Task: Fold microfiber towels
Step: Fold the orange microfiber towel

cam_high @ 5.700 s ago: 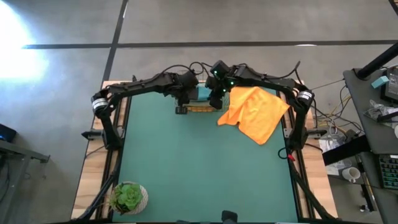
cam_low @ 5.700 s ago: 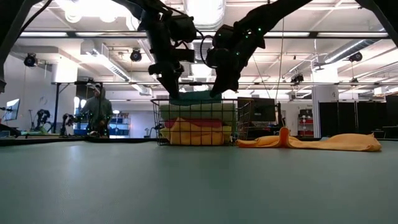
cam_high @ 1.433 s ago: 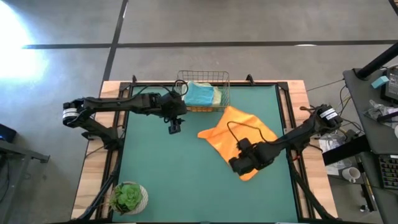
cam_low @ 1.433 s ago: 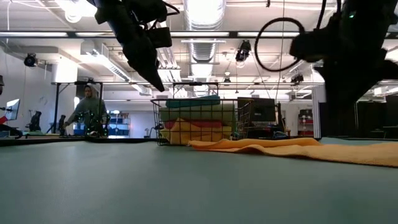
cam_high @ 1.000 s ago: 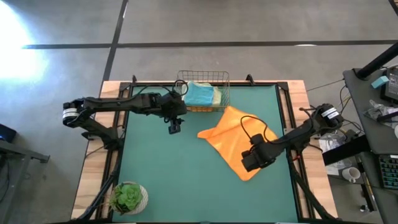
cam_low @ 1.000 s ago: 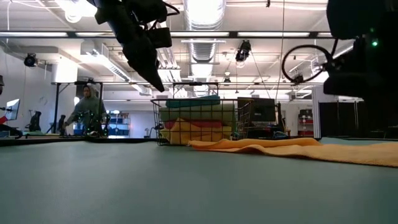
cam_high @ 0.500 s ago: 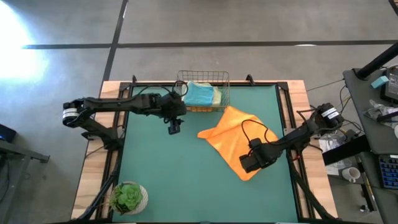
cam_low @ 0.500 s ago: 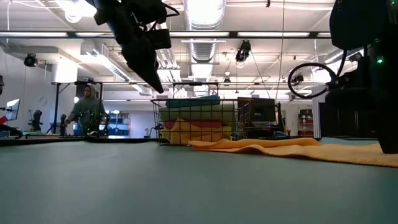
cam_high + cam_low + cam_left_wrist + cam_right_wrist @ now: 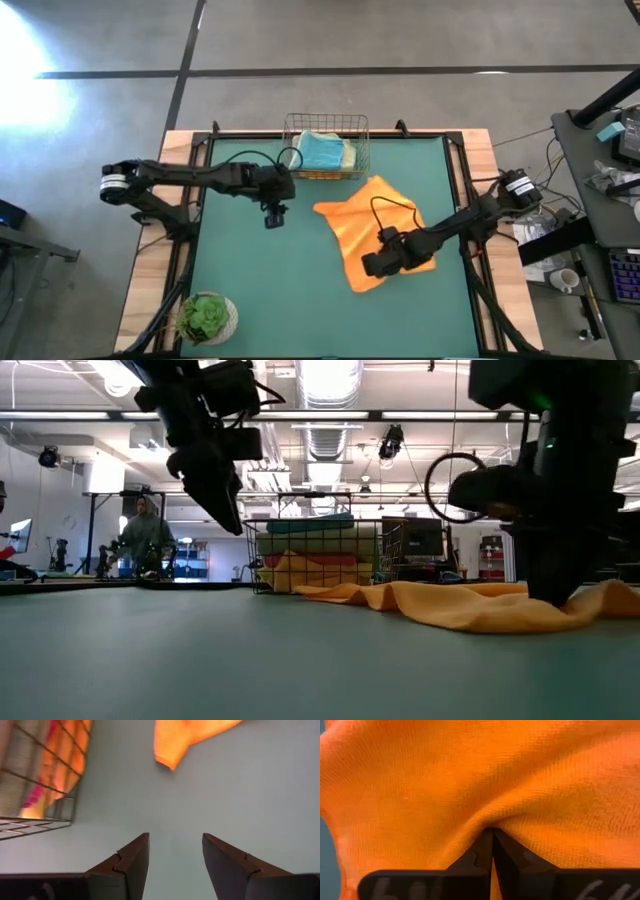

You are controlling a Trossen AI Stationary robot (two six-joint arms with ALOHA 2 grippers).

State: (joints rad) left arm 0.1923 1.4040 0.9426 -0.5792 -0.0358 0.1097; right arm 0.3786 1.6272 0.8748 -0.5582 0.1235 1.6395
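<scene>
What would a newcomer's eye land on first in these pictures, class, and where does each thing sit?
The bright orange towel stands out first, rumpled on the green mat right of centre, with the right gripper shut on a pinch of its fabric. Next comes the wire basket of stacked towels at the far edge. The left gripper hangs open, empty, over bare mat.

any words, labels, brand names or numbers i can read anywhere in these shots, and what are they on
None can be read.
Orange towel, wire basket, green mat: no print or tag shows.
Right gripper, shut on the orange towel: pale marks on its body, too blurred to read.
Left gripper, open above the mat: no marking.
Room behind the table in the low view: no sign is legible.
</scene>
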